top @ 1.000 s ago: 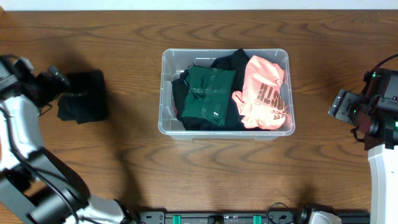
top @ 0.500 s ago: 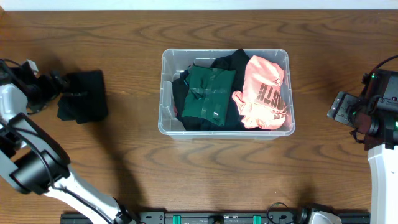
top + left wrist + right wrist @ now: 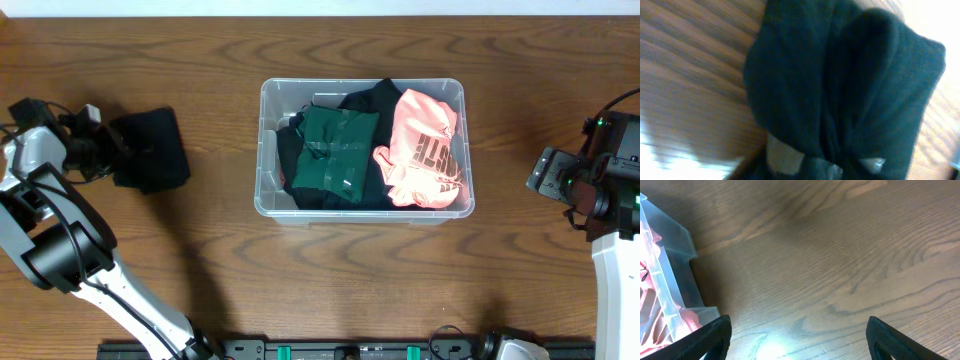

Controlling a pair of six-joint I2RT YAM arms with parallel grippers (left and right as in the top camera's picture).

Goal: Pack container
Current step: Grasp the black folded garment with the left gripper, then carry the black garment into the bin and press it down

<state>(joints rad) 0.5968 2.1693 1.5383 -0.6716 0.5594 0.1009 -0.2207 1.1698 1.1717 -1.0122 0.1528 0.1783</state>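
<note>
Left hand (image 3: 106, 154) clamped on black garment (image 3: 152, 150), clear container (image 3: 262, 150) of folded clothes (image 3: 335, 150) well off to its right, right hand (image 3: 800, 340) spread wide open above bench (image 3: 840, 255), just beyond container's other end.

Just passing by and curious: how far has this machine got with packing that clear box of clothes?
Done: a green garment and a pink garment lie in the container. In hand: the left gripper pinches a black garment on the table, outside it. Left: probably moving that garment in. The right gripper hangs open, idle.
</note>
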